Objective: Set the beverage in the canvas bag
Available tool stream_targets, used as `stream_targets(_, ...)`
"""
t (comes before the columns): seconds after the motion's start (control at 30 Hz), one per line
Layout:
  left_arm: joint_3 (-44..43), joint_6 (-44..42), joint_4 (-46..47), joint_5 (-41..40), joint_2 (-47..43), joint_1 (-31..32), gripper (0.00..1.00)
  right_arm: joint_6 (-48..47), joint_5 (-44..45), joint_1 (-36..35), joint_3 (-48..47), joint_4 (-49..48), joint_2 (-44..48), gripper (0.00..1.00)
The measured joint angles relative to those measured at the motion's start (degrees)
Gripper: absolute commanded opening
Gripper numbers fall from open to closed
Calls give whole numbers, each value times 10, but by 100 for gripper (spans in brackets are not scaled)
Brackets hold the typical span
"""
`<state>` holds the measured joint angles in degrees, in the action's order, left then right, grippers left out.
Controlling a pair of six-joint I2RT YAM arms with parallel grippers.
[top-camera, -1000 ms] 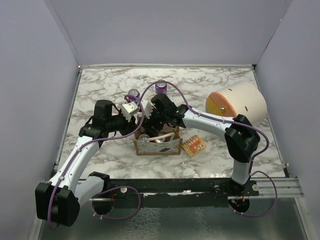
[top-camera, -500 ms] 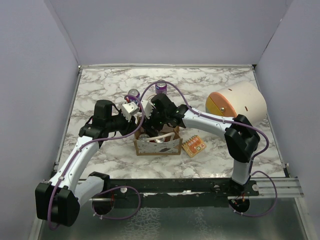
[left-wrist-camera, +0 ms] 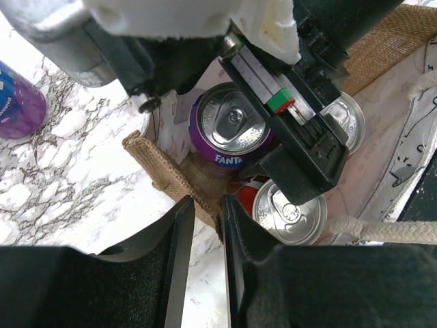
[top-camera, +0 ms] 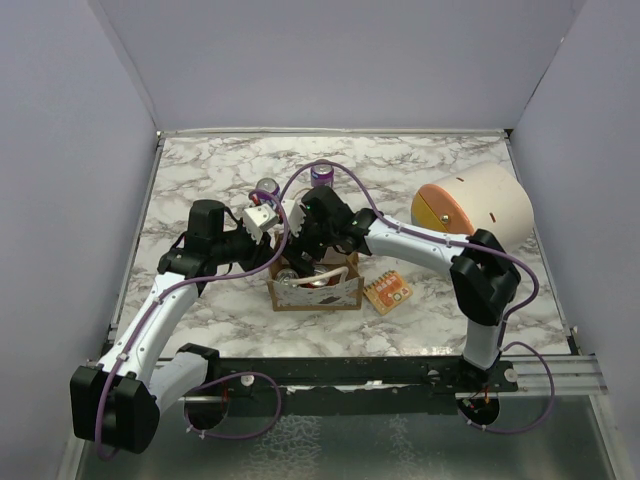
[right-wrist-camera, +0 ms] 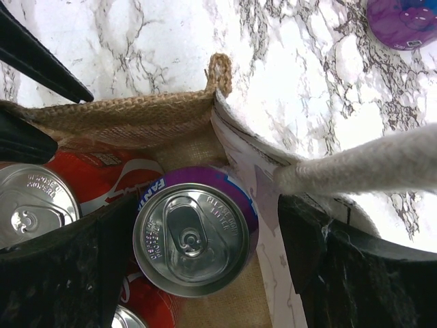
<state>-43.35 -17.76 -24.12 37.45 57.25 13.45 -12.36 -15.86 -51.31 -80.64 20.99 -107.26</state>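
The tan canvas bag (top-camera: pixel 315 290) stands mid-table with white rope handles (right-wrist-camera: pixel 369 167). A purple Fanta can (right-wrist-camera: pixel 194 236) stands upright inside it by the back wall, next to red cans (left-wrist-camera: pixel 290 212). My right gripper (right-wrist-camera: pixel 205 236) hangs over the bag, open. Its jaws straddle the Fanta can, with a gap and the bag's pale side panel (right-wrist-camera: pixel 263 205) between the can and the right finger. My left gripper (left-wrist-camera: pixel 208 205) is shut on the bag's burlap rim (left-wrist-camera: pixel 167 174) at its left corner. Both grippers meet above the bag in the top view (top-camera: pixel 290 250).
Two more purple cans (top-camera: pixel 321 176) (top-camera: pixel 267 187) stand on the marble behind the bag. An orange snack packet (top-camera: pixel 387 292) lies right of the bag. A large cream cylinder with an orange end (top-camera: pixel 470 205) lies at the right.
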Motion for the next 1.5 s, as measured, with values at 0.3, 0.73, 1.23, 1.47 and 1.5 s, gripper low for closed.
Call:
stream_targets(0.3, 0, 0, 0, 0, -1, -2, 26, -5, 2, -1, 0, -1, 43, 84)
stream_targets(0.73, 0, -2, -7, 16, -5, -11, 28, -9, 3, 0, -7, -9, 87, 84)
stream_targets(1.23, -62, -33, -54, 62, -6, -15, 44, -23, -35, 44, 21, -13, 146, 84)
stream_targets(1.47, -115, -36, -66, 59, 2, -19, 48, -33, -78, 57, 28, -13, 200, 84)
stream_targets(1.5, -122, -33, -63, 50, 6, -19, 49, -35, -82, 60, 31, -13, 207, 84)
